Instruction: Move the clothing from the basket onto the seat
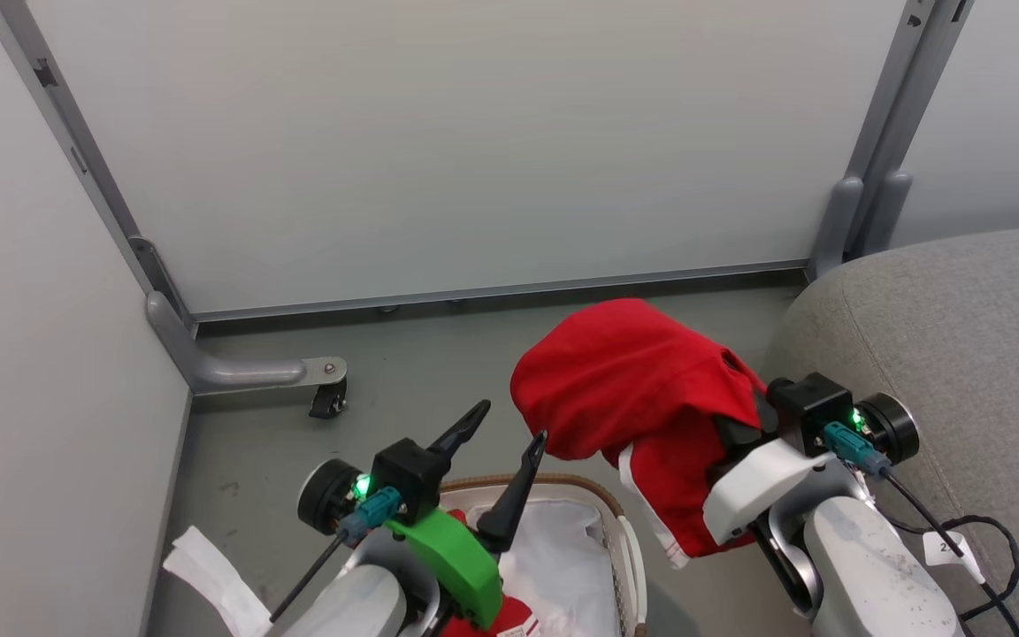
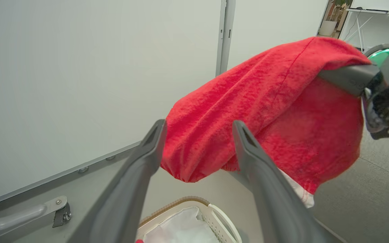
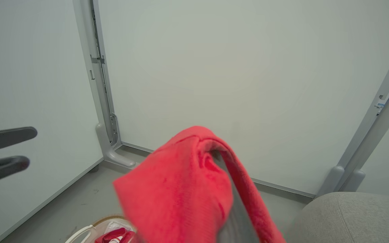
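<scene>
Left gripper (image 1: 511,423) is up over the basket (image 1: 563,483), fingers spread wide apart and nothing between them. In the left wrist view those two grey fingers (image 2: 147,152) frame the red cloth beyond. The inner tip sits just beside the hanging fabric, and whether it brushes it is hard to call from here.

On the other side, the right gripper (image 1: 738,433) carries the clothing (image 1: 633,380). The bright red garment is draped right over its fingers like a hood, with a white-striped edge (image 1: 651,509) dangling below. The tips are buried in cloth, but the fingers are pressed together with the fabric caught on them. The right wrist view shows one grey finger (image 3: 230,206) running up under the red fold.

The bundle hangs in the air above the grey floor (image 1: 403,372), between basket and seat (image 1: 961,336), close to the cushion's rounded corner and not on it.

Down in the basket, the white liner (image 1: 554,548) shows, with another scrap of red clothing (image 3: 113,234) low in it.
</scene>
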Controlling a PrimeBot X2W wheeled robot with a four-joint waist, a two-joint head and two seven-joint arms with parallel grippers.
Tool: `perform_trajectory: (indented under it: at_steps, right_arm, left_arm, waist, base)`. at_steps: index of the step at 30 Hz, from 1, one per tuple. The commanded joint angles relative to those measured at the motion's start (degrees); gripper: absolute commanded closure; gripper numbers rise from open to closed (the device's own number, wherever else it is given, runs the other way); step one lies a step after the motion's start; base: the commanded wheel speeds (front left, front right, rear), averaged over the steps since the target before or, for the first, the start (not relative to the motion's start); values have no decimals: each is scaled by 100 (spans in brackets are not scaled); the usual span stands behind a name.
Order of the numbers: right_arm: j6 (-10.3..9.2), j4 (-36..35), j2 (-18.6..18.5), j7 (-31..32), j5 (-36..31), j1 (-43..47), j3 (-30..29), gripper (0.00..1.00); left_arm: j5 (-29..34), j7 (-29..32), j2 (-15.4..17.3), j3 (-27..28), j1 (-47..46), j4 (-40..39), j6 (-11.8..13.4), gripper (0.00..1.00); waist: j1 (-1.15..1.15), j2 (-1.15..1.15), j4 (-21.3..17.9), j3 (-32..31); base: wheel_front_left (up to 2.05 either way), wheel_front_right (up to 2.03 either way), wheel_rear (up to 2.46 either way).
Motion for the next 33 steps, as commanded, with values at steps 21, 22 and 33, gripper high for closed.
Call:
perform_trajectory:
  at_steps: [21, 22, 33]
  right_arm:
    - [-5, -106, -19, -15, -469, -57, -554, 100]
    - [-5, -100, -23, -15, -507, -88, -564, 100]
    - [-5, -90, -154, -14, -638, -337, -692, 100]
  left_arm:
    - [691, -4, -335, 452, 711, -402, -69, 0]
    - [689, -4, -345, 460, 710, -421, -69, 0]
    - [704, -5, -426, 366, 517, -533, -70, 0]
  waist:
    - [0, 0, -848, 162]
    - [0, 0, -948, 186]
    - [0, 0, -1979, 493]
  base:
    - [0, 0, 0]
    - [0, 0, 0]
    - [0, 0, 0]
